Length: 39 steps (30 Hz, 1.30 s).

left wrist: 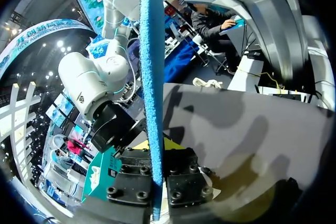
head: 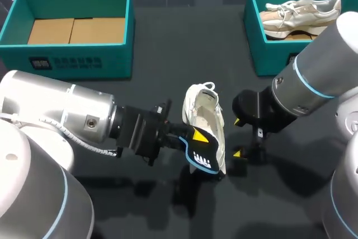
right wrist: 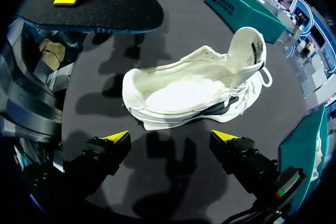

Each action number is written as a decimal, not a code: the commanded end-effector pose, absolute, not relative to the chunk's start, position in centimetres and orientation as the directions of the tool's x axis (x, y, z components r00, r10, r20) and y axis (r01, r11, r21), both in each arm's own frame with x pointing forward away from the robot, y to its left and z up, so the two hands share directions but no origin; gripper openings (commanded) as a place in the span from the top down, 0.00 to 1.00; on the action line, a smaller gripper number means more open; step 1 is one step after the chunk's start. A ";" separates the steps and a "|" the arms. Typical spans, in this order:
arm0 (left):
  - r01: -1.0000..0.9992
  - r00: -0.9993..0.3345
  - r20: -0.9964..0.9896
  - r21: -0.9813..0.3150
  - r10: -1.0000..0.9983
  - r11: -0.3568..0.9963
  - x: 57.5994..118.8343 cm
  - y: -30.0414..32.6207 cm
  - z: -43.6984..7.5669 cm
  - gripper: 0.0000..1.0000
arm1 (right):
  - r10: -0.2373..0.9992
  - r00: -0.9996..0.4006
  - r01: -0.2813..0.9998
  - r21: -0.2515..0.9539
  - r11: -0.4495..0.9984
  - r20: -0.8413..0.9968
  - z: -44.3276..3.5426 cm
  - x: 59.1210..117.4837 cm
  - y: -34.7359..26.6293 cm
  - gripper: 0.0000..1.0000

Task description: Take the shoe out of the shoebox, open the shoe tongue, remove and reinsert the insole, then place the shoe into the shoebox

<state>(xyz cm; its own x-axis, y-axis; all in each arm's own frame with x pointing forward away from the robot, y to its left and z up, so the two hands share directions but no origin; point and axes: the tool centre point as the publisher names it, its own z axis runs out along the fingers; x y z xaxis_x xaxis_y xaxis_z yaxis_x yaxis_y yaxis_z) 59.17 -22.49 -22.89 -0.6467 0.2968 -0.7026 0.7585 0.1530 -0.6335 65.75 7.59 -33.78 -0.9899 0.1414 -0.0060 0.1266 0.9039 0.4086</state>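
Observation:
A white shoe (head: 205,111) stands upright on the dark table, its opening empty in the right wrist view (right wrist: 184,95). My left gripper (head: 189,138) is shut on the black insole with a blue underside (head: 205,155), held on edge in front of the shoe's near end. In the left wrist view the insole (left wrist: 151,77) rises edge-on from between the fingers of my left gripper (left wrist: 156,148). My right gripper (head: 238,137) stands open right of the shoe; in its own view my right gripper (right wrist: 171,137) has its tips wide apart just short of the sole, and the insole (right wrist: 89,6) hangs beyond.
An empty teal shoebox (head: 72,60) with a cardboard floor stands at the back left. Another teal shoebox (head: 254,37) at the back right holds a beige shoe (head: 302,14). Bare table lies between the boxes and in front of the shoe.

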 end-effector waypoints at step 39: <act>0.699 -0.712 -0.664 -0.701 0.230 0.139 60.9 -24.2 -24.6 1.00 | 0.124 -0.992 0.114 0.435 0.893 0.005 -35.6 66.3 8.8 0.00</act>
